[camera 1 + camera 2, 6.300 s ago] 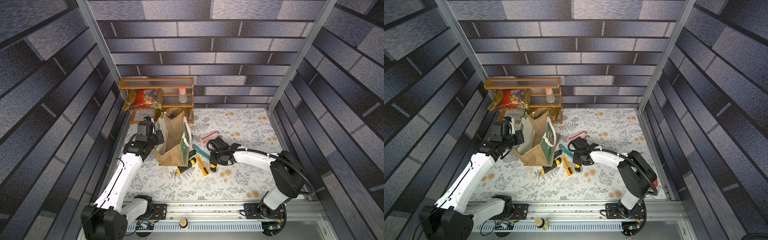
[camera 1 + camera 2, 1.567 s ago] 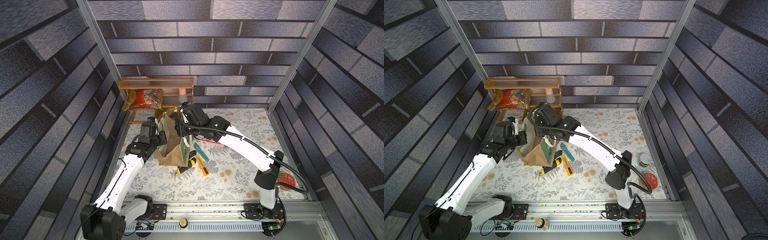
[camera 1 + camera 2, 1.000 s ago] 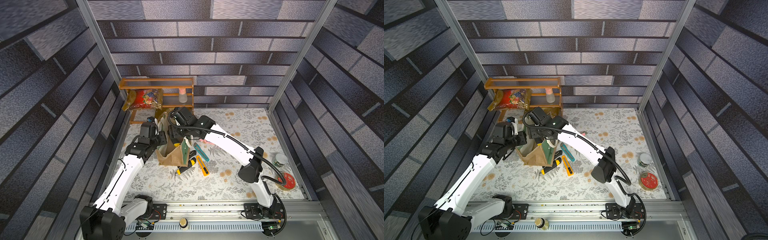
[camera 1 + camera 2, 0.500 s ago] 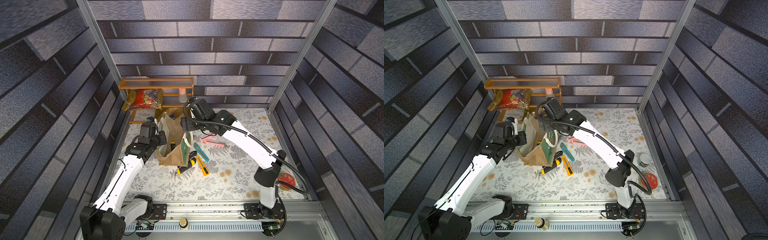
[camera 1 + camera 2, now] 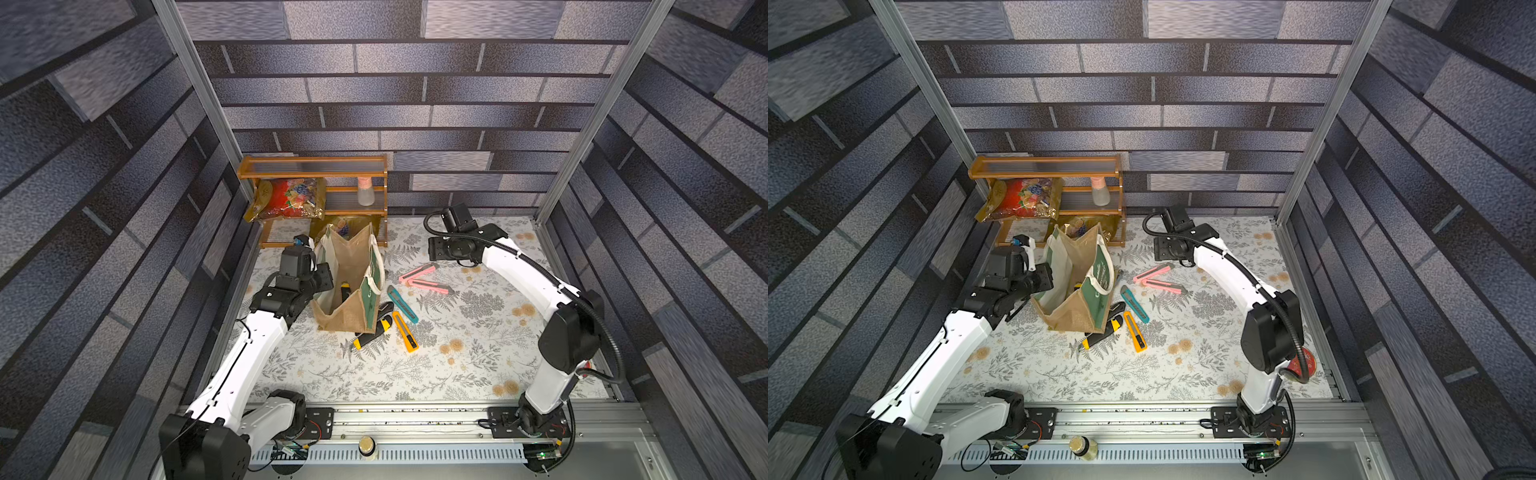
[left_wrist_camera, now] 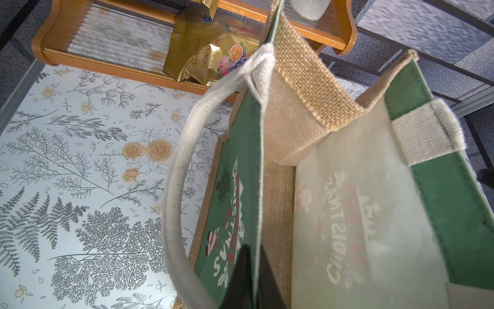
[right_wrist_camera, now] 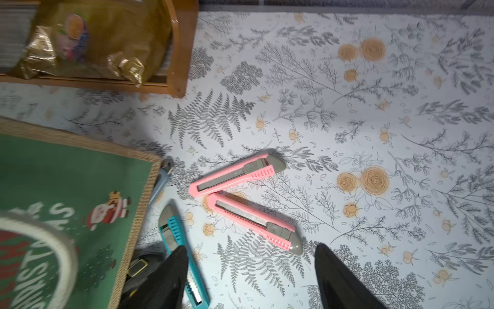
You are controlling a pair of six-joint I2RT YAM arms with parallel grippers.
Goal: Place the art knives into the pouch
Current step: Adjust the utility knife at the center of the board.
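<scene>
Grey brick-patterned walls enclose a desk (image 5: 457, 365) with a glossy floral cover. The pouch (image 5: 353, 257), coarse tan burlap with a green panel and white woven handles, stands open near the rear left corner. One yellow-and-black art knife (image 5: 344, 287) lies inside it. Beside it lie two slim pink art knives (image 7: 236, 172), one teal art knife (image 7: 173, 230) and one orange art knife (image 5: 405, 332). The left arm stretches forward, and the left pincer (image 6: 254, 256) is clamped on the pouch's rim. The right arm arches over, and the right pincer (image 7: 250, 256) hangs wide and empty above the pink pair.
</scene>
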